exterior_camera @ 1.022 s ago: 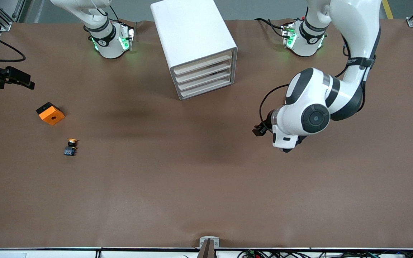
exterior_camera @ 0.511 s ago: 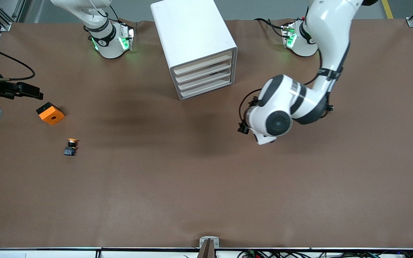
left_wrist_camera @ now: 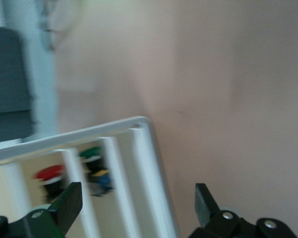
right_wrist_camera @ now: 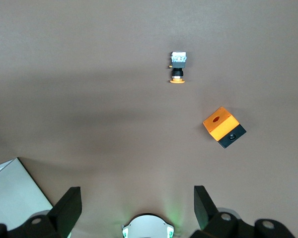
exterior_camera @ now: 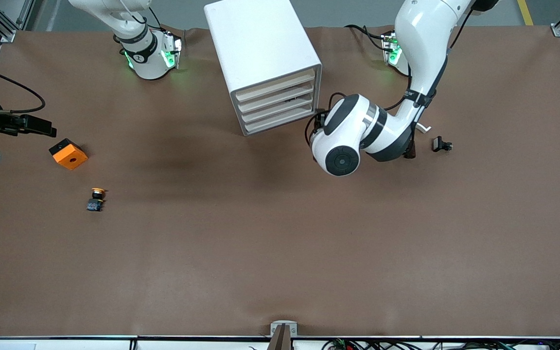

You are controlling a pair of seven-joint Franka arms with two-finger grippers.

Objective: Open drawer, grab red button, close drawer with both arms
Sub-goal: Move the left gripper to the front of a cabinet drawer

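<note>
Left wrist view: left gripper (left_wrist_camera: 134,210), jaws spread and empty, faces the drawer unit (left_wrist_camera: 114,163); red button (left_wrist_camera: 50,174) lower left. Right gripper (right_wrist_camera: 137,208) hovers, jaws released.

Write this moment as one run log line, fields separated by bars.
left end effector: open, facing drawer unit | right end effector: open, above orange block | drawers: closed

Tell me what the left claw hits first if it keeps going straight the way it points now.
Likely the white drawer cabinet: the open left claw faces its slatted front, with a red-capped button and a green-capped one visible inside. Depth to the front is unclear.
</note>
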